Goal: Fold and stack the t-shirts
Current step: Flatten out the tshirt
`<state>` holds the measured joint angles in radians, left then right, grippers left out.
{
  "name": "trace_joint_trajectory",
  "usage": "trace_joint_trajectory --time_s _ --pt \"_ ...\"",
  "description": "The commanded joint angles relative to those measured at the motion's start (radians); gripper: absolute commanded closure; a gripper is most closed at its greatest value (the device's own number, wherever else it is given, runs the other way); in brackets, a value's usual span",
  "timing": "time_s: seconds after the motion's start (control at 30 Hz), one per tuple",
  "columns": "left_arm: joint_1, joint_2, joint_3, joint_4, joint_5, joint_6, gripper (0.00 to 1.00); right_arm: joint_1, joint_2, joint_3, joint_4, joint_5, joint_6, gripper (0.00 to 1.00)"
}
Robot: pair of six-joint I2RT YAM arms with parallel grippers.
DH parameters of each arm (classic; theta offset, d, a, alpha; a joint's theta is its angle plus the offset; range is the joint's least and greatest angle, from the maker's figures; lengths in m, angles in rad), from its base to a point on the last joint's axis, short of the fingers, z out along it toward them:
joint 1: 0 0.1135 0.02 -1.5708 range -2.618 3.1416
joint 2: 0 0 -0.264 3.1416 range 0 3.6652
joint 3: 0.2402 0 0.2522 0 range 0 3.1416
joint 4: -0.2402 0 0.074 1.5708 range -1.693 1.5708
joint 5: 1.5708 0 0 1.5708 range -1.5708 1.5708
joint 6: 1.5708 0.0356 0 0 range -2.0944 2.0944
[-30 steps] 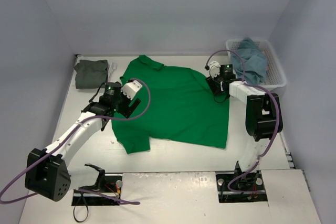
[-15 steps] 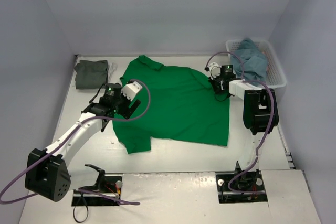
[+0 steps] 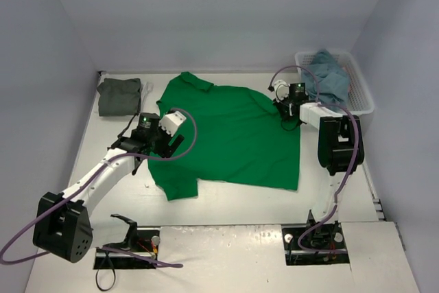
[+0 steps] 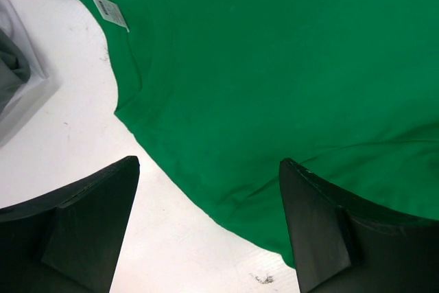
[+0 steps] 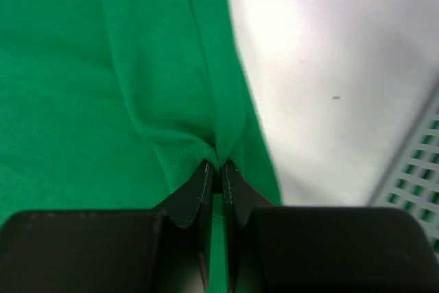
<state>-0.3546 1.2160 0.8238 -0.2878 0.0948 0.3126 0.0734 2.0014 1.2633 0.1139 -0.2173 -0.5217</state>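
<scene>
Green t-shirt [image 3: 233, 138] lies spread mid-table, a fold at its right edge pinched in the clenched right gripper [image 5: 218, 167]. The left gripper [image 4: 208, 169] hangs wide open over its left side. One blue shirt [image 3: 328, 80] fills the white basket [image 3: 363, 95] at far right, and one olive-grey shirt [image 3: 118, 95] sits folded far left. Bare table [image 3: 226, 204] lies along the near edge.

The green t-shirt [image 3: 233, 138] lies spread mid-table. An olive-grey t-shirt [image 3: 119, 95] sits folded far left, a blue t-shirt [image 3: 326, 77] heaped far right.

Left arm [image 3: 96, 176] stretched forward and low, left pincer [image 4: 209, 180] tipped downward with jaws wide apart, right arm [image 3: 336, 145] folded upright, right pincer [image 5: 219, 166] pinched tight on a green shirt [image 5: 68, 66] fold
</scene>
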Motion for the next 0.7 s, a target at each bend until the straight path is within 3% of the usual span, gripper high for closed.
trace_joint_trajectory --time_s 0.0,0.3,0.67 --pt "-0.006 0.005 0.037 0.024 0.032 -0.023 0.23 -0.023 -0.053 0.080 0.001 0.038 -0.026 1.00" --pt "-0.006 0.023 0.020 0.032 0.051 -0.024 0.23 -0.046 -0.024 0.149 -0.003 0.041 -0.026 1.00" --pt "-0.006 -0.006 0.014 0.006 0.083 -0.038 0.23 -0.049 0.184 0.281 0.087 0.130 -0.035 1.00"
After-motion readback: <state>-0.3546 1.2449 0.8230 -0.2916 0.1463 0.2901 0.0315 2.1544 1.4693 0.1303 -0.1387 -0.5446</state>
